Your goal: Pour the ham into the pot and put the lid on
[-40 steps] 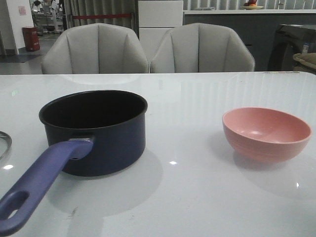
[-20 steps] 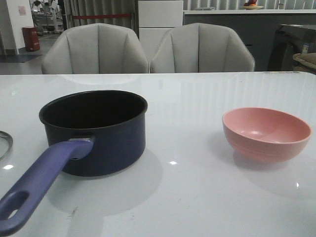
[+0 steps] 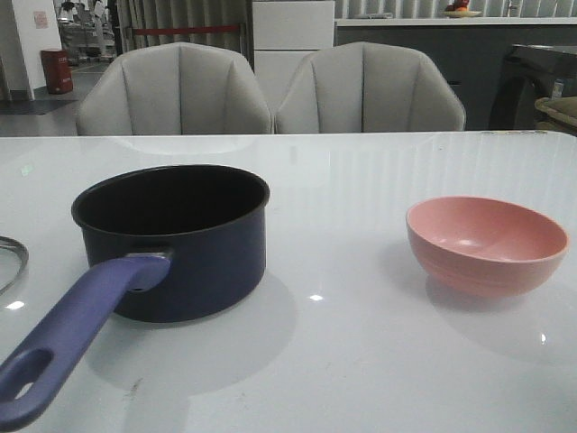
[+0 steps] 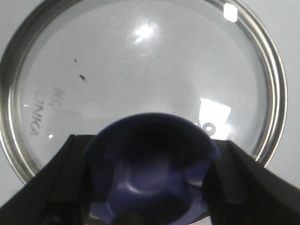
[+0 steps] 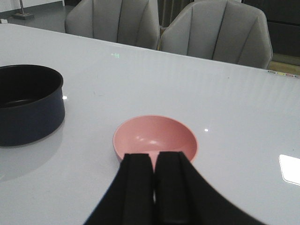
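The dark navy pot (image 3: 180, 257) stands left of centre, its purple-blue handle (image 3: 72, 334) pointing toward the front left; its black inside shows no ham. It also shows in the right wrist view (image 5: 28, 110). Only a sliver of the lid's metal rim (image 3: 13, 257) shows at the far left edge. In the left wrist view my left gripper (image 4: 150, 180) is shut on the lid's blue knob (image 4: 150, 159), a finger on each side, with the glass lid (image 4: 140, 70) below. My right gripper (image 5: 154, 159) is shut and empty, above the table, well back from the pink bowl (image 5: 154, 136). The ham is not visible.
The pink bowl (image 3: 487, 244) stands at the right of the white table (image 3: 361, 361) and looks empty. Two grey chairs (image 3: 270, 90) stand behind the table's far edge.
The lid's rim at the left edge of the front view has shifted a little to the right, further into view. The pot and bowl have not moved.
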